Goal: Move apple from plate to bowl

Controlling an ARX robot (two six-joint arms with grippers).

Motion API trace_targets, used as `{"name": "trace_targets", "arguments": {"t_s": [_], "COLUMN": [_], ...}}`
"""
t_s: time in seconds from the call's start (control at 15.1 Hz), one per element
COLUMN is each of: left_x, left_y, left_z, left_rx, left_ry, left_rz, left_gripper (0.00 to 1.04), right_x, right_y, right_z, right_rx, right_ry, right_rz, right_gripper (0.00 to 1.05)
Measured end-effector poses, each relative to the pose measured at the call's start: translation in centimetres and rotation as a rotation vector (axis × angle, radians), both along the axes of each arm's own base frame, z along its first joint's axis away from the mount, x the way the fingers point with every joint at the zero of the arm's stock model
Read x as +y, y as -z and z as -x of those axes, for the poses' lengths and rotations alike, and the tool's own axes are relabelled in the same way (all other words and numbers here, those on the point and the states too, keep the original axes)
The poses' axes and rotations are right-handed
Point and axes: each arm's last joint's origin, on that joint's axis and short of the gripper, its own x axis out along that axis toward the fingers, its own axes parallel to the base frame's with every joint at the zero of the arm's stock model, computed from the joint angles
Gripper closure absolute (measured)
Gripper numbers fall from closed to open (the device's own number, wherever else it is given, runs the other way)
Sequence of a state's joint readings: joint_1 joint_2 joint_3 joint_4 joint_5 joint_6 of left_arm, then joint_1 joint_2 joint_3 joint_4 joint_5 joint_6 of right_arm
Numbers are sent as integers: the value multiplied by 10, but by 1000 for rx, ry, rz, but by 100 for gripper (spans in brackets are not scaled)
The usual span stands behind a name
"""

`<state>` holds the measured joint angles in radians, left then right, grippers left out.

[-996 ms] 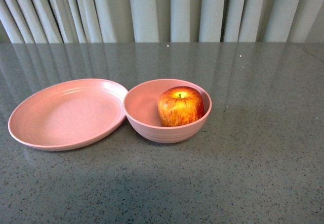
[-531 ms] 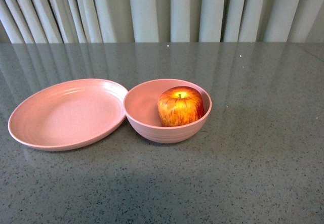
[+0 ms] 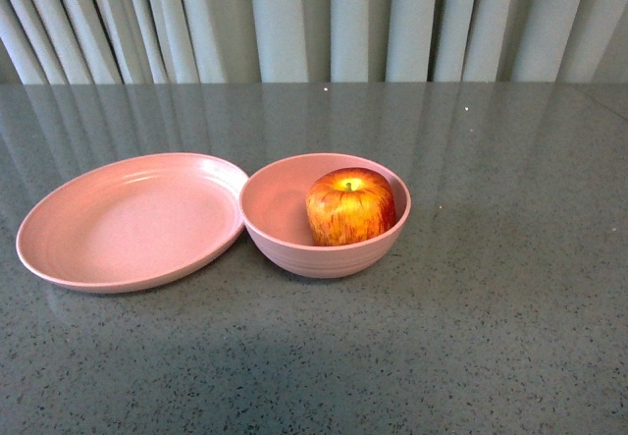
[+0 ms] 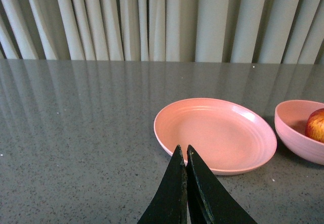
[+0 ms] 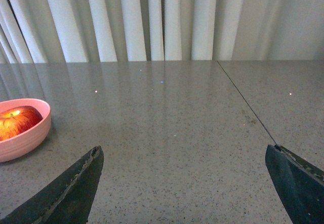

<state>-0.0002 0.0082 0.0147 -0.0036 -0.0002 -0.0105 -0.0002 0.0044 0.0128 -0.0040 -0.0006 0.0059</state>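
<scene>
Your red, yellow-streaked apple [image 3: 350, 206] already sits in the deep pink bowl [image 3: 294, 248], mid-table, touching the empty shallow pink plate [image 3: 59, 258]. Left gripper [image 4: 183, 155] pinched together, empty; right gripper [image 5: 185, 158] spread wide, nearer the bowl. Nothing left to fetch.

A shiny gray speckled table [image 3: 491, 337] fills the room's front. Long pale curtains [image 3: 314, 23] hang behind at 12 o'clock.

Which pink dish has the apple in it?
The deep round bowl holds the apple; the wide shallow plate beside it holds nothing.
</scene>
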Motion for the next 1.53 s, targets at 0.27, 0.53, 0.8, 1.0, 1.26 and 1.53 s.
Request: {"name": "trace_targets", "arguments": {"t_s": [0.27,0.53,0.8,1.0,1.26,1.53], "left_x": [0,0,0,0,0,0], "left_y": [0,0,0,0,0,0], "left_z": [0,0,0,0,0,0], "left_rx": [0,0,0,0,0,0], "left_ry": [0,0,0,0,0,0], "left_rz": [0,0,-2,-3,-3,-3], "left_gripper": [97,50,5,7,7,7], "right_x": [0,0,0,0,0,0], "right_y": [0,0,0,0,0,0], "right_z": [0,0,0,0,0,0], "right_rx": [0,0,0,0,0,0], "right_ry": [0,0,0,0,0,0], "right_rz": [0,0,0,0,0,0], "right_gripper": [7,7,7,7,7,7]}}
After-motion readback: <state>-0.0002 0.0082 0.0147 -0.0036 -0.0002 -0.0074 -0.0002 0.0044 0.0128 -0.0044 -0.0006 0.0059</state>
